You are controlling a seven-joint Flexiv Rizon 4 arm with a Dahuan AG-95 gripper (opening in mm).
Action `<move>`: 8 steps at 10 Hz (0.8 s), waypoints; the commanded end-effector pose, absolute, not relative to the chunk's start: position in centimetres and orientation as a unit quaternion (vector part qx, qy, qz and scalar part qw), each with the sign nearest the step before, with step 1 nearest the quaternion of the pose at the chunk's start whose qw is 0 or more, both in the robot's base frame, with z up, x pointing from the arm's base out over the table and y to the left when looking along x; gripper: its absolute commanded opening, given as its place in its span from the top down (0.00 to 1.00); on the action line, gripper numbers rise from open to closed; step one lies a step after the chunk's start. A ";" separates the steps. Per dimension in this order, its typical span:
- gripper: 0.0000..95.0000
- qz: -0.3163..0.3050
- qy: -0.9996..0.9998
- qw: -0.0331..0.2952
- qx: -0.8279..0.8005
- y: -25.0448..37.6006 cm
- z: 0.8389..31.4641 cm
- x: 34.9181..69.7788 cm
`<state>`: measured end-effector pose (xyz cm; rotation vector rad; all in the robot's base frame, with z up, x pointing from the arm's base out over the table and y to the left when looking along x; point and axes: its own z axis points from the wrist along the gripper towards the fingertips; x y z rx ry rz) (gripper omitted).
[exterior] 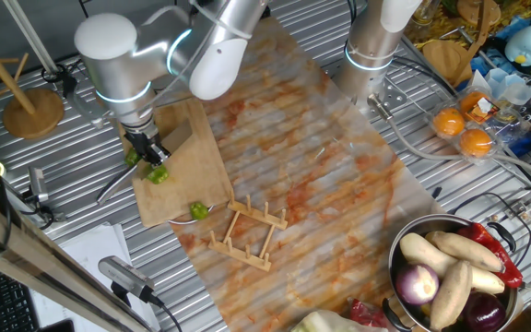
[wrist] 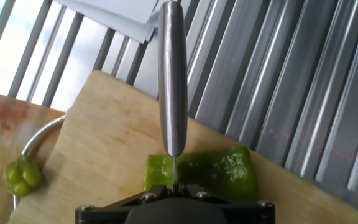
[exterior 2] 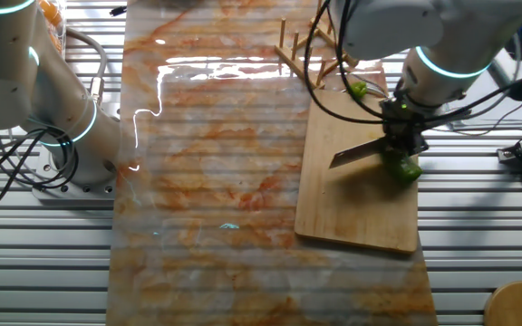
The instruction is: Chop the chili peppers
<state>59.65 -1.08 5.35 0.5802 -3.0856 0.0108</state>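
A green chili pepper chunk [wrist: 219, 173] lies on the wooden cutting board [wrist: 104, 143], directly under my gripper [wrist: 174, 188]. The gripper is shut on a steel knife [wrist: 171, 81], whose blade stands edge-down in the chunk. In one fixed view the gripper [exterior: 147, 148] hovers over the board's [exterior: 187, 175] left part with green pieces [exterior: 158, 174] beside it. A smaller cut piece [exterior: 198, 210] rests near the board's near edge. In the other fixed view the knife blade [exterior 2: 356, 152] points left from the gripper [exterior 2: 404, 136], above the pepper [exterior 2: 406, 168].
A wooden slotted rack [exterior: 247, 232] stands just off the board. A metal bowl [exterior: 404, 295] of vegetables sits at the near right, oranges [exterior: 464, 131] at the far right, and a round wooden stand [exterior: 33, 112] at the left. A second arm's base [exterior: 373, 51] rises at the back.
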 end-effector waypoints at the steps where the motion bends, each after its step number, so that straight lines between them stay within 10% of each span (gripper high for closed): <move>1: 1.00 0.005 -0.982 -0.001 0.186 -1.0 4.4 57.5; 8: 1.00 -0.007 -0.985 -0.003 0.175 -1.1 5.5 57.4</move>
